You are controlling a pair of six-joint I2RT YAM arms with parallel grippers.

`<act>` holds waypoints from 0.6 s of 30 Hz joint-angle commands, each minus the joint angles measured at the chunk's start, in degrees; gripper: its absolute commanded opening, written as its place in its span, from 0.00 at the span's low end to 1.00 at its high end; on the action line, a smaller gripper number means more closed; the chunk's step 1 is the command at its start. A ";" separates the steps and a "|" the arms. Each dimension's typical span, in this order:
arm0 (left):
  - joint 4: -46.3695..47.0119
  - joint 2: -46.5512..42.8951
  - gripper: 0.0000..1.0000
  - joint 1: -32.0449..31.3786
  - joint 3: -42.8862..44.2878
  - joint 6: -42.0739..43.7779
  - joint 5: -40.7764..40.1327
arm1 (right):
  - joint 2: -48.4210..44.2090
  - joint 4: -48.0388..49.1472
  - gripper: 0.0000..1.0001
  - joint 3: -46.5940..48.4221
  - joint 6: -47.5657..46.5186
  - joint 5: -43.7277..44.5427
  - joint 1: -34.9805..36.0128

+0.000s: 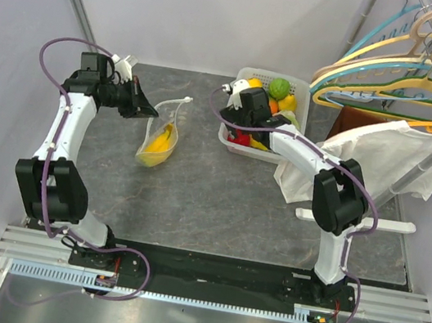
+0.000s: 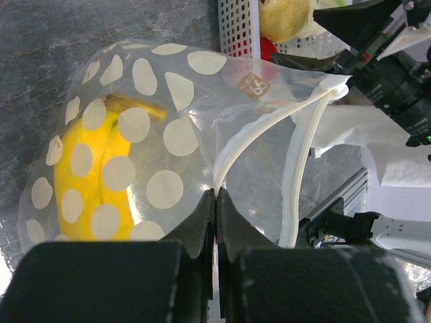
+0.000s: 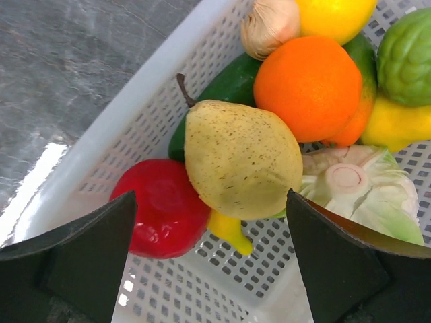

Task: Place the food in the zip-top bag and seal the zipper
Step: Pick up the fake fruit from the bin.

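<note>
The clear dotted zip-top bag (image 1: pixel 160 137) stands open on the table, a yellow banana (image 2: pixel 91 178) inside it. My left gripper (image 2: pixel 215 196) is shut on the bag's rim at the white zipper strip (image 2: pixel 236 145) and holds the mouth up; the slider tab (image 2: pixel 335 84) is at the far end. My right gripper (image 3: pixel 212 232) is open above the white basket (image 3: pixel 135 114), its jaws either side of a speckled yellow pear (image 3: pixel 239 158) without touching it. A red piece (image 3: pixel 161 208), an orange (image 3: pixel 310 84), a green fruit (image 3: pixel 407 54) and a pale cabbage-like piece (image 3: pixel 357 188) lie beside the pear.
The basket (image 1: pixel 299 84) stands at the back of the table, right of centre. A white garment (image 1: pixel 383 152) and a rack of coloured hangers (image 1: pixel 406 69) hang at the right. Grey walls close in the left and the back.
</note>
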 commanded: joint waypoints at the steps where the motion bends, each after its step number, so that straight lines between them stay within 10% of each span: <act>1: 2.35 -1.85 0.02 -0.63 -0.09 -0.42 1.83 | 1.47 3.02 0.98 2.52 -1.03 3.44 -1.10; 14: 2.26 -1.67 0.02 -1.33 0.27 -0.77 2.62 | 4.98 6.01 0.98 2.43 -2.17 3.00 -2.95; 18: 2.35 -1.59 0.02 -1.24 0.27 -0.68 2.36 | 2.88 5.57 0.82 1.64 -1.38 0.02 -3.57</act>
